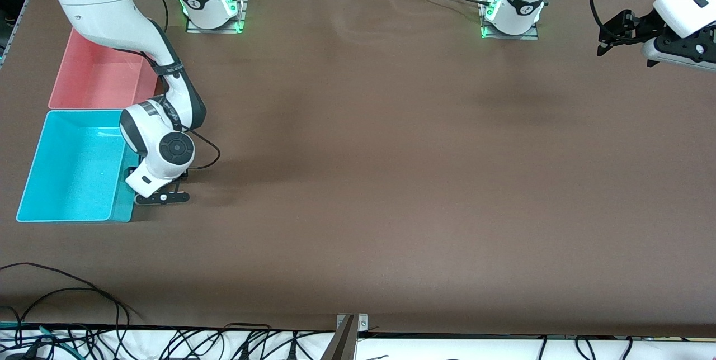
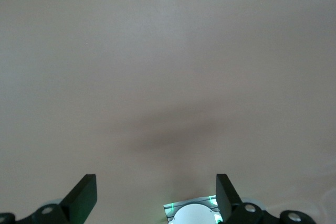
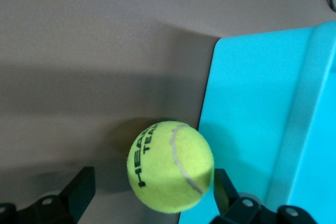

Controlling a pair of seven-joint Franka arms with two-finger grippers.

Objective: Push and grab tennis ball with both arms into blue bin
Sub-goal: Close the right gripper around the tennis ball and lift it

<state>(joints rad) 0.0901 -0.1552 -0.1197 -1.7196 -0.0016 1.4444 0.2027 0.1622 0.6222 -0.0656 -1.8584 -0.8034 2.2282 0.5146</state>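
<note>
The tennis ball point(image 3: 170, 166), yellow-green with a dark logo, lies against the outer wall of the blue bin point(image 3: 262, 103) in the right wrist view. My right gripper point(image 3: 152, 192) straddles it, open, with one finger close to the ball and a gap at the other. In the front view the ball is hidden under the right hand point(image 1: 159, 195), which is low beside the blue bin point(image 1: 72, 170). My left gripper point(image 1: 607, 41) hangs open and empty over the table at the left arm's end, waiting. Its wrist view shows its own open gripper point(image 2: 156, 198) above the table and part of a robot arm's green-lit base.
A pink bin point(image 1: 95, 77) stands against the blue bin, farther from the front camera. The right arm's forearm crosses over the pink bin's corner. Cables point(image 1: 61, 293) lie along the table's front edge.
</note>
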